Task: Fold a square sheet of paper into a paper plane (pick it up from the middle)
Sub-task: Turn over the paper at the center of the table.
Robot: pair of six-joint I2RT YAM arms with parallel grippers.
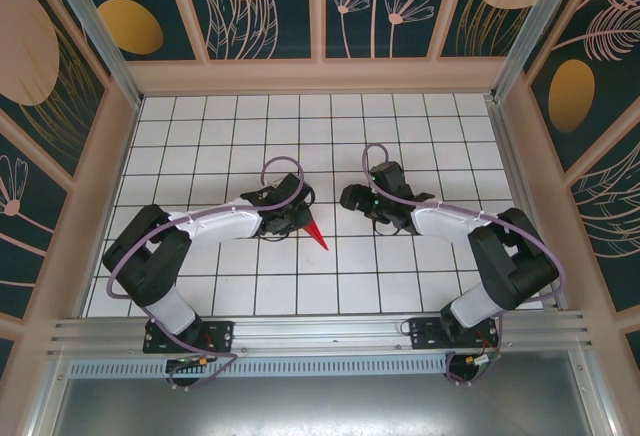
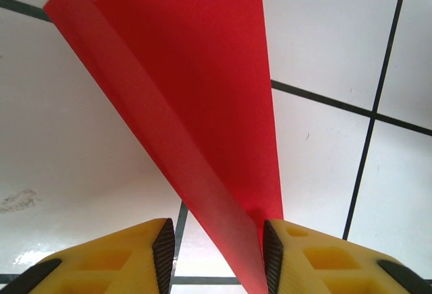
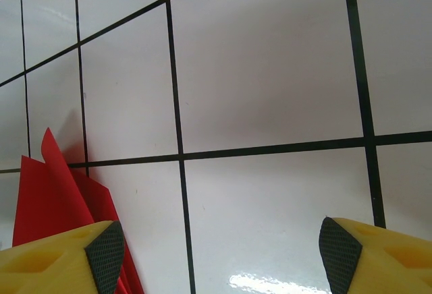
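Red creased paper (image 2: 202, 105) (pointed wedge) stands between our left gripper's (image 2: 217, 250) parted fingers (image 2: 310, 260); right gripper (image 3: 223, 257) gapes over glossy tiles (image 3: 270, 71).

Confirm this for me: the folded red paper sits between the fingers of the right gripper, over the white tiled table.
Wrong on the gripper. The folded red paper sits between the fingers of the left gripper, over the white tiled table, as the left wrist view shows. The right gripper is open with bare tile between its fingers, the paper off to one side.
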